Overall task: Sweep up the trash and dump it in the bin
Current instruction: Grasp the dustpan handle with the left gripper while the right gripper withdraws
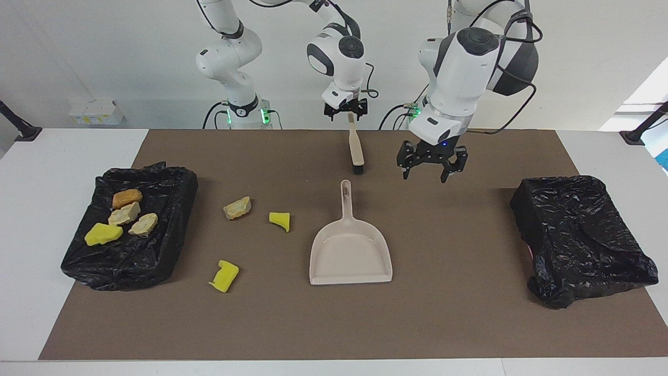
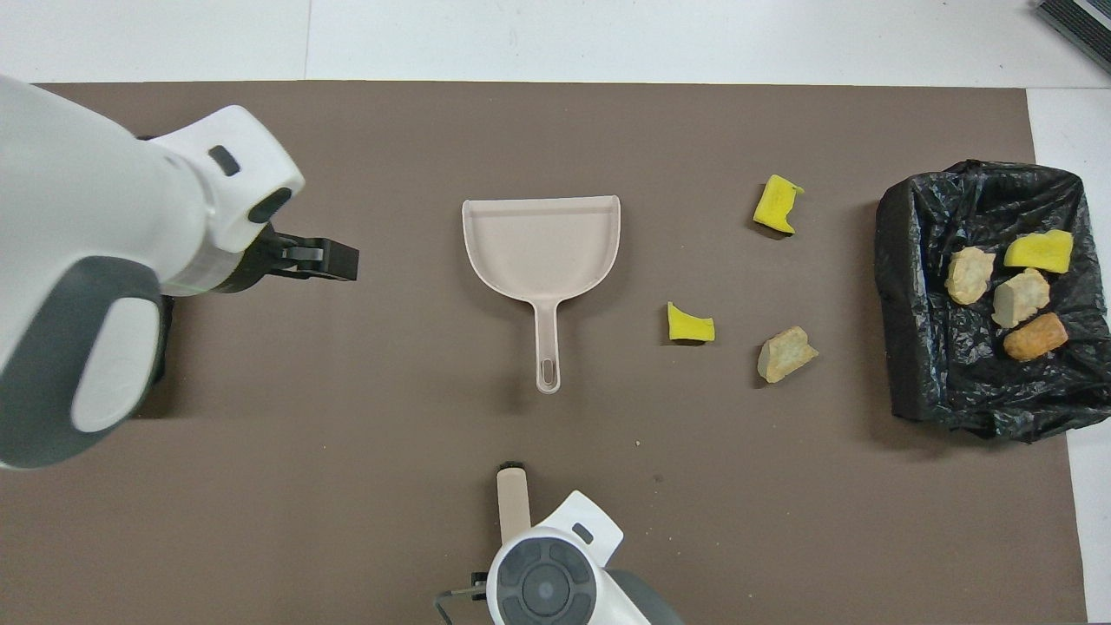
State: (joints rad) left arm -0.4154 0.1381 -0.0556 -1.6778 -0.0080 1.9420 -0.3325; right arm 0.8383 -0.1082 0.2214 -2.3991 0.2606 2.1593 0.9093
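Note:
Three pieces of trash lie on the brown mat: a tan lump (image 1: 237,208) (image 2: 785,353) and two yellow foam chunks (image 1: 280,220) (image 1: 224,275) (image 2: 690,324) (image 2: 777,205). Several more pieces (image 1: 125,214) (image 2: 1020,298) lie in the black-lined bin (image 1: 177,177) (image 2: 903,286) at the right arm's end. The beige dustpan (image 1: 350,250) (image 2: 542,247) lies flat mid-mat, handle toward the robots. My right gripper (image 1: 348,116) is open around the handle of the beige brush (image 1: 356,149) (image 2: 512,499), which sits bristles down nearer the robots than the dustpan. My left gripper (image 1: 425,176) (image 2: 343,260) is open and empty above the mat beside the dustpan.
A second black-lined bin (image 1: 579,235) stands at the left arm's end of the table; in the overhead view the left arm covers it. The brown mat (image 1: 417,313) covers most of the white table.

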